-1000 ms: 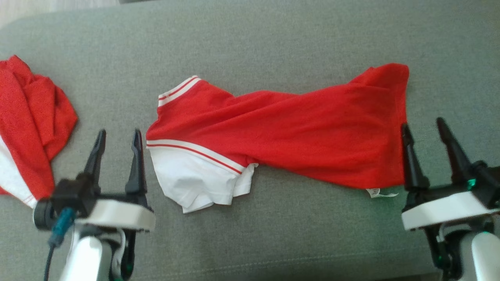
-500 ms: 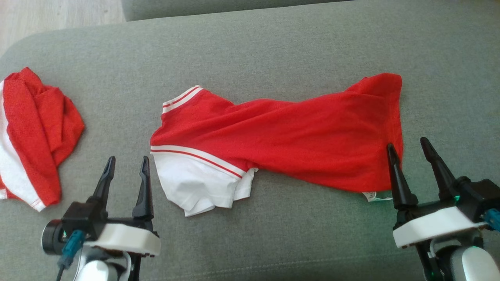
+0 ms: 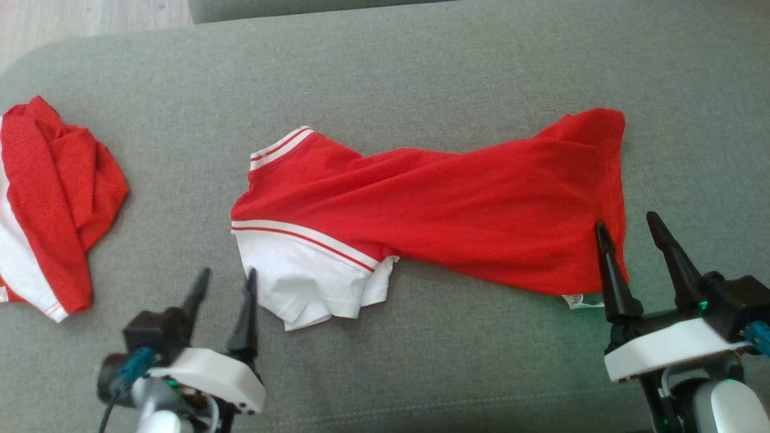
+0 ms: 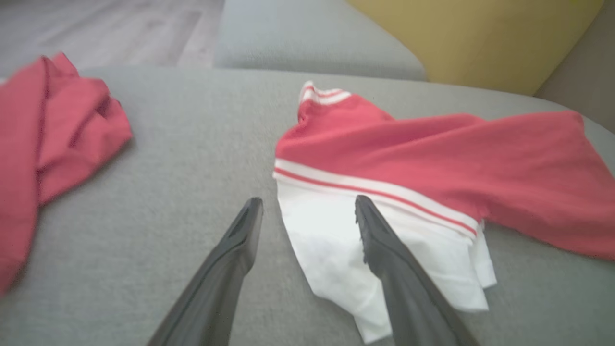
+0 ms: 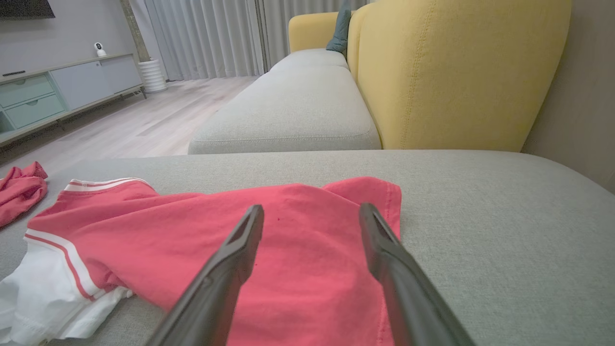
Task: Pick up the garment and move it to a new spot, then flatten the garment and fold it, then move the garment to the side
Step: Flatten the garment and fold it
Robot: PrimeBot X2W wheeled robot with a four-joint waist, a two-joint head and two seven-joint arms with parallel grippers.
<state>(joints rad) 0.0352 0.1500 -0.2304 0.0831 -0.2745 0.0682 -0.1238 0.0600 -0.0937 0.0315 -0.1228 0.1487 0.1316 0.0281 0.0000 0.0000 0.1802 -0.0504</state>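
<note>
**Q:** Where does the garment lie?

**A:** The red-and-white shirt [image 3: 433, 216] is stretched across the grey sofa cushion [image 3: 421, 72] along the 9-to-3 line, twisted at its middle. Its white panel [image 3: 301, 282] is bunched at the shirt's 7 o'clock. Its hem [image 3: 613, 180] is at 3 o'clock, with a small label [image 3: 580, 299] peeping out below. A second red garment [image 3: 54, 204] sits well apart at the head view's 9 o'clock.

**Q:** And the pincers?

**A:** Both have their fingers spread apart and hold nothing. The left gripper [image 3: 228, 273], at 7 o'clock, has its tips just beside the white panel. In its wrist view one finger overlaps that panel. The right gripper [image 3: 625, 221], at 4 o'clock, points at the hem's lower corner.

**Q:** Which step is this, and how is it done well?

**A:** Probably flattening — the shirt is laid out but not smooth. Each pincer should take a single corner at its own end, low against the cushion, and pinch one clean edge rather than a bundle of layers. Drawing the ends toward 9 and 3 o'clock together, gently, should take out the twist. An uneven pull would likely drag the whole shirt sideways.
</note>
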